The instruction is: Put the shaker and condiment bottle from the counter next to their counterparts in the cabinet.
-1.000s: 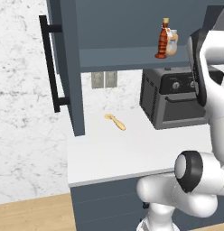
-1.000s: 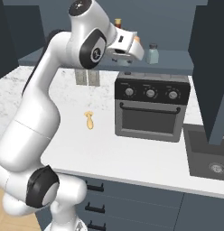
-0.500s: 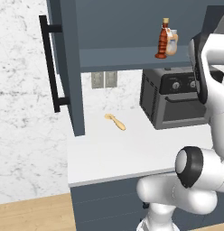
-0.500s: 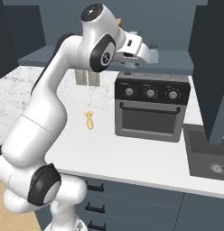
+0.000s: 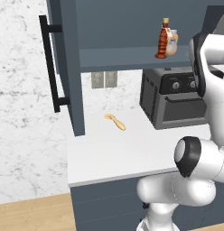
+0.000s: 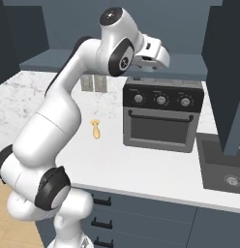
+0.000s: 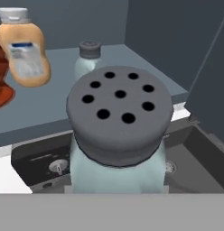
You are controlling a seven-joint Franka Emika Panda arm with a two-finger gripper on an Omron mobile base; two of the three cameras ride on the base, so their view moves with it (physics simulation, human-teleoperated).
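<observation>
Left base view, cabinet: we see it open, its door swung out to the left with a long black bar handle.
Left base view, shelf: the condiment bottle stands upright near the shelf's front edge, and the pale orange bottle stands just behind it to the right, partly hidden.
Left base view, surface: a small tan utensil lies on it, well apart from the black toaster oven to the right.
Left base view, arm: the white arm rises at the right edge and covers the right end of the shelf.

Right base view, claw: we see the hand raised at shelf height, above the toaster oven; from here we cannot tell how the fingers stand.
Right base view, surface: the tan utensil lies left of the oven, and a dark sink is set in to the right.

Hand view, shaker: it sits right up against the camera, its grey perforated cap towards us and the translucent body below, so we take the claw to be gripping the shaker, though the fingertips are hidden.
Hand view, shelf: a second shaker stands just beyond the held one, and the pale orange bottle is to its left.
Hand view, condiment bottle: only its dark red base shows at the left edge, beside the orange bottle.
</observation>
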